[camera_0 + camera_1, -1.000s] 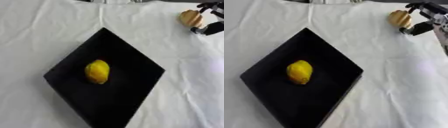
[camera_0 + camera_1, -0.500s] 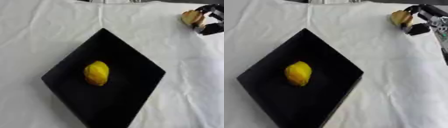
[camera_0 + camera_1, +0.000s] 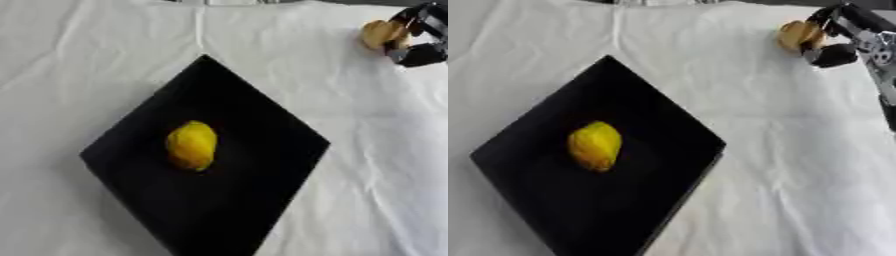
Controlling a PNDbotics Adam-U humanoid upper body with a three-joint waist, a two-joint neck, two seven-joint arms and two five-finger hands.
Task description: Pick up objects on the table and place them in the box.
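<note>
A black square box [image 3: 262, 120] lies corner-up on the white cloth, and a yellow lemon [image 3: 192, 145] rests inside it. At the far right a tan, potato-like object [image 3: 797, 34] sits on the cloth. My right hand [image 3: 836, 44] comes in from the upper right, its black fingers curled round the right side of that object. The left hand shows in neither view.
A white wrinkled cloth [image 3: 385, 165] covers the whole table. A dark strip and some pale things run along the far edge [image 3: 667, 2]. My right forearm [image 3: 883, 55] runs down the right border of the right eye view.
The whole picture drifted slightly, so the head moved. My right hand has stayed at the tan object at the far right, closing round it. The lemon has not moved.
</note>
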